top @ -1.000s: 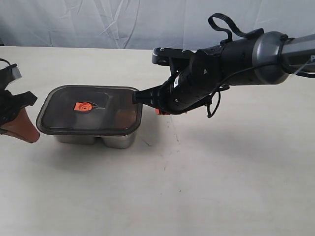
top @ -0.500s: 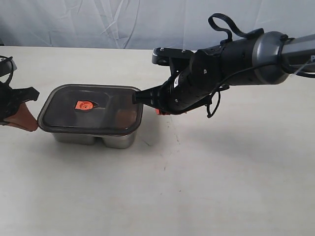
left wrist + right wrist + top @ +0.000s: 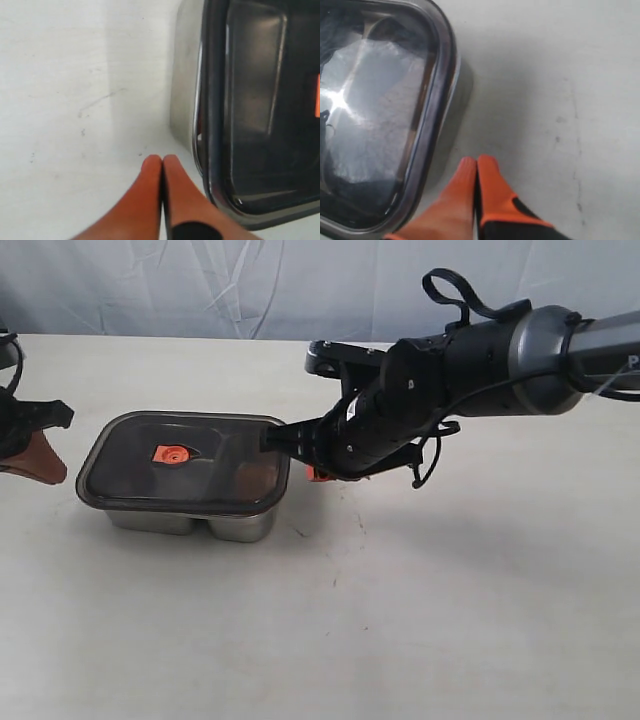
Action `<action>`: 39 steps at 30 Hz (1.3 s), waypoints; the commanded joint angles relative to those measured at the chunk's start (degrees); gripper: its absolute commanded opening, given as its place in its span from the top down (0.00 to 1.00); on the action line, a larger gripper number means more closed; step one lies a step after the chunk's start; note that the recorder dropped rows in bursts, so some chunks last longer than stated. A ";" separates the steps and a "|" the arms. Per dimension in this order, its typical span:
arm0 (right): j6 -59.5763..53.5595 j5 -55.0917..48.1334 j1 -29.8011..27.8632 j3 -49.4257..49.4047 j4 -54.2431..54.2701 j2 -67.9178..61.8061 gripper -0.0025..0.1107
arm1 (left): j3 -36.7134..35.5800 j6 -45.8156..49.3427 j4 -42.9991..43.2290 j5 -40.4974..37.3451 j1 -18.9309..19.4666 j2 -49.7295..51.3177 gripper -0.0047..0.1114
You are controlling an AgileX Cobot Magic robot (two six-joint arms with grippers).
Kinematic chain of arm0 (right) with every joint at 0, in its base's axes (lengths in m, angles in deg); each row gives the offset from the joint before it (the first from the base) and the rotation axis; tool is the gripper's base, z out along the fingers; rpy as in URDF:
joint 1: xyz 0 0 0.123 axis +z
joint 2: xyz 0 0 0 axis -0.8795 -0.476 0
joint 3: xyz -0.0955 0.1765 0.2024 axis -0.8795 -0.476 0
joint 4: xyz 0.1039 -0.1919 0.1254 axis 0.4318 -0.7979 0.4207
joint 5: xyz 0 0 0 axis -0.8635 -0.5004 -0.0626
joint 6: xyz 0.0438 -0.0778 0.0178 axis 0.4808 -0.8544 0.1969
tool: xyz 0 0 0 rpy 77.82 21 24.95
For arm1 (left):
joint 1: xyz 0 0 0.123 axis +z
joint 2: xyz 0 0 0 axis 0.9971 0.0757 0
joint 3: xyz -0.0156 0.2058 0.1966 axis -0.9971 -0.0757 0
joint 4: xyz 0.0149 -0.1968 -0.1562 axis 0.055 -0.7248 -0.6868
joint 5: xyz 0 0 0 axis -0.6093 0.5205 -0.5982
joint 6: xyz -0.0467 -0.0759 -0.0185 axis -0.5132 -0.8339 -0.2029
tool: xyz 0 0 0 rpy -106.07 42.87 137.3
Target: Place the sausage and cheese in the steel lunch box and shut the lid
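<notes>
- Right arm (image 3: 500, 350): dark and cable-wrapped. In the exterior view it enters from the 3 o'clock edge and reaches toward 9 o'clock, with the wrist tipped downward.
- Right gripper (image 3: 476, 161): the orange fingers (image 3: 492, 187) are pressed together with tips touching and nothing between them.
- Left arm (image 3: 20, 420): only its end shows, at the 9 o'clock edge of the exterior view.
- Left gripper (image 3: 161, 160): the orange fingers (image 3: 147, 190) are pressed flat together and hold nothing.

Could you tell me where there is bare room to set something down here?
The widest bare stretch of table lies on the camera side of the steel lunch box and right arm. A narrower strip is free between the box and the backdrop. The box's ends are crowded: right gripper at one, left gripper near the other.
</notes>
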 commanded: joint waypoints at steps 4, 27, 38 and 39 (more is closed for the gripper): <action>-0.19 0.74 1.60 0.01 0.30 0.02 0.99 | 0.25 -1.36 1.25 1.63 -0.29 -0.73 0.96; -0.19 -0.43 2.21 0.01 2.92 -2.23 0.99 | 0.25 -1.36 1.29 3.06 -0.29 -0.73 0.96; -0.54 -3.80 2.21 4.64 1.84 -2.23 0.99 | 0.25 -1.36 1.42 3.44 -0.29 -0.73 0.96; -0.54 -4.37 2.21 4.64 1.84 -2.32 0.99 | 0.25 -1.36 1.42 3.44 -0.29 -0.73 0.96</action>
